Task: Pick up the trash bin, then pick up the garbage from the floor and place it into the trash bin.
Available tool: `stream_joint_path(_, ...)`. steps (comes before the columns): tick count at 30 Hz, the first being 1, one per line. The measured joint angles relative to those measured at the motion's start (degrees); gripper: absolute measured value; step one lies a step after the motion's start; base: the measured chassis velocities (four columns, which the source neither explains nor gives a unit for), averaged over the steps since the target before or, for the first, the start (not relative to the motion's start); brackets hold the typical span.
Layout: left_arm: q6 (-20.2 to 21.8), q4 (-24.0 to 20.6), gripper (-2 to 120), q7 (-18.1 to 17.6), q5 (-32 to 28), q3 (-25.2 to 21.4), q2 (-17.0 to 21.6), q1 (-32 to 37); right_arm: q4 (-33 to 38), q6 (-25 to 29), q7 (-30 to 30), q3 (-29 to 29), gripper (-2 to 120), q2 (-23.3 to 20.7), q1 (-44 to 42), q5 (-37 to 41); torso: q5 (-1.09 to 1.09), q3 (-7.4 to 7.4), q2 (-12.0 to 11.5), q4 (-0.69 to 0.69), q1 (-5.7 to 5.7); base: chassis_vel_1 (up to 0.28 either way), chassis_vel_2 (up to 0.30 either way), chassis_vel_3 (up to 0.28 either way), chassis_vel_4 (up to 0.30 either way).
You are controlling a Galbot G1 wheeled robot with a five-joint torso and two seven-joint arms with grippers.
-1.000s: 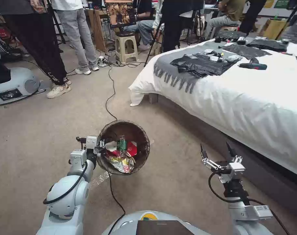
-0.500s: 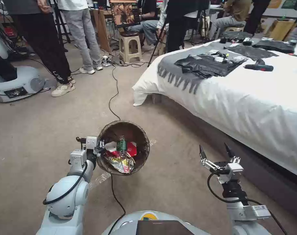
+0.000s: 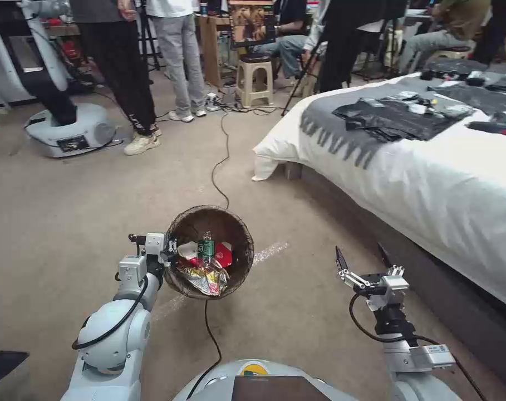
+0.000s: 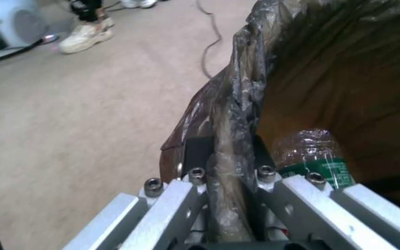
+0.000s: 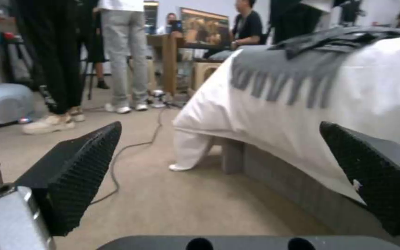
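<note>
The trash bin point(image 3: 239, 225), a round bucket lined with a dark brown bag, hangs in front of me above the carpet. My left gripper point(image 3: 172, 248) is shut on its near-left rim. In the left wrist view the bagged rim point(image 4: 239, 104) runs between the two closed fingers point(image 4: 195, 151). Garbage point(image 3: 208, 275) lies inside the bin: a yellow snack wrapper, red pieces, a white wad and a green-labelled bottle point(image 4: 316, 156). My right gripper point(image 3: 359, 252) floats low on the right beside the bed, open, with nothing between its ribbed pads point(image 5: 80, 166).
A white bed point(image 3: 431, 167) with dark clothes on it fills the right side. A long black cable point(image 3: 222, 161) crosses the carpet and passes under the bin. Another robot's base point(image 3: 69, 128), standing people and a stool point(image 3: 254, 81) are farther back.
The whole head view has slid to the right, so the camera has turned left. The bin and both arms keep their places relative to me.
</note>
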Motion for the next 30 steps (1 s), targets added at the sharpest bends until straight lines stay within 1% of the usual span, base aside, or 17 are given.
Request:
stream_joint_path(13,-0.33,0.02,3,0.02,-0.02,-0.11,-0.13,0.02,-0.34,0.02,0.15,-0.07,100,-0.02,-0.01,-0.01,0.00,0.00,0.00,0.01,0.00,0.094,0.091,0.092,0.097)
stream_joint_path(30,-0.74,0.50,3,0.06,-0.28,-0.12,-0.16,-0.25,-0.37,-1.30,0.83,0.04,100,-0.16,1.32,0.17,0.00,0.00,0.00,0.00,0.00,0.093,0.100,0.096,0.089)
